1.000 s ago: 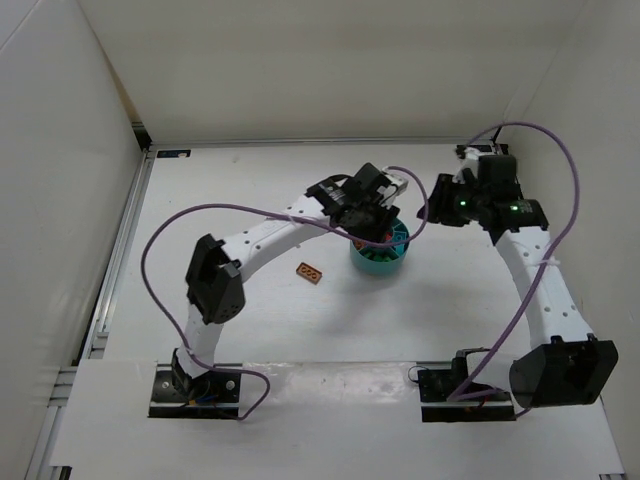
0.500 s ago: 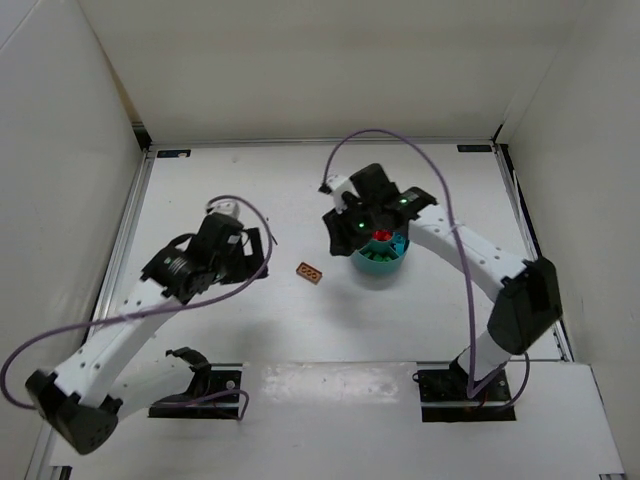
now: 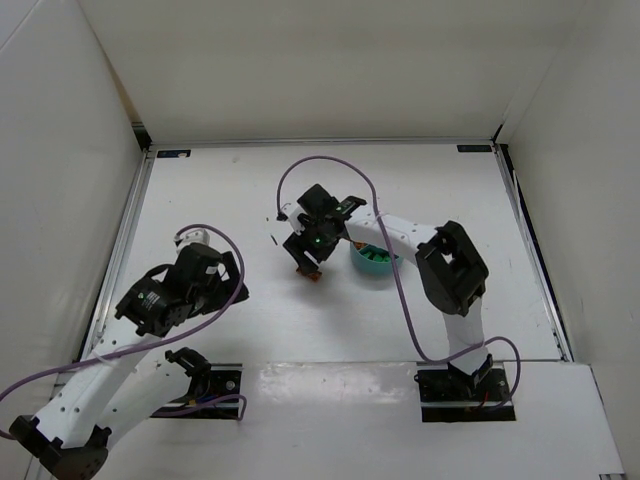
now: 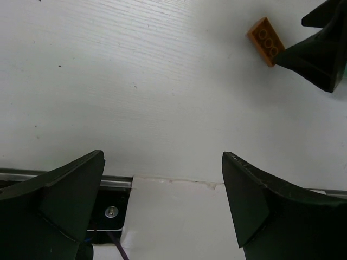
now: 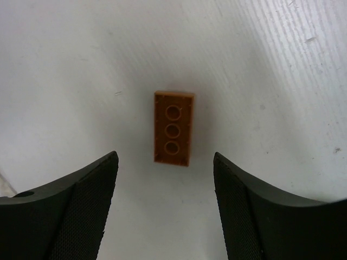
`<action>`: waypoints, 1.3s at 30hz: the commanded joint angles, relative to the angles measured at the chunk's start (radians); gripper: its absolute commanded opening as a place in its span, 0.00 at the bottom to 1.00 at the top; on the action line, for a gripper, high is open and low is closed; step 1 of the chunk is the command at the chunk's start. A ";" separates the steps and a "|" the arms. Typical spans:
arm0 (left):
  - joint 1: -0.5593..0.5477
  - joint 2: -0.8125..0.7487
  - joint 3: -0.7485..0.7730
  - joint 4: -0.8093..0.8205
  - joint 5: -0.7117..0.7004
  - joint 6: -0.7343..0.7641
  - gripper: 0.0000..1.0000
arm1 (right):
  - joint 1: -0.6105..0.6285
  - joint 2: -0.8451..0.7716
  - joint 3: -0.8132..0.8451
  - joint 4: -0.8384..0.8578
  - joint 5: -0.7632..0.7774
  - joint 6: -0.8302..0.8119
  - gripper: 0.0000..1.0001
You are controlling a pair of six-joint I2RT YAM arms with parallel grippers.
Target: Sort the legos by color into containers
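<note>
one orange brick (image 5: 173,128) is what matters. it lies flat on the table (image 3: 230,190), just beside the bowl (image 3: 380,260) on the side toward your left arm, and it is not yet in any compartment. your right gripper (image 5: 165,168) hangs over it with the jaws apart, one finger along each long side of the brick and neither touching. the brick sits a little nearer one finger than the other, so if you close from here that finger will likely meet it first and may shove or twist it rather than pinch it. grip too shallow and the smooth sides could slip out. your right arm also crosses above the bowl and hides its compartments, so a hurried lift could nudge the bowl or land the brick with the wrong colour. your left gripper (image 4: 162,162) is spread wide, holds nothing and is well away from the bowl.
</note>
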 commanded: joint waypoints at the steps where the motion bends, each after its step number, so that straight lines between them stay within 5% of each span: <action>1: 0.004 -0.010 -0.002 -0.020 -0.017 -0.005 1.00 | 0.022 0.021 0.050 0.050 0.085 -0.014 0.74; 18: 0.002 0.007 0.015 -0.046 -0.025 0.030 1.00 | 0.087 0.151 0.078 0.050 0.277 0.003 0.72; 27: 0.002 0.024 0.015 -0.040 -0.028 0.030 1.00 | 0.128 0.162 0.055 0.051 0.382 0.017 0.59; 39: 0.006 0.046 0.033 -0.026 -0.023 0.044 1.00 | 0.111 0.099 0.047 0.070 0.316 0.063 0.42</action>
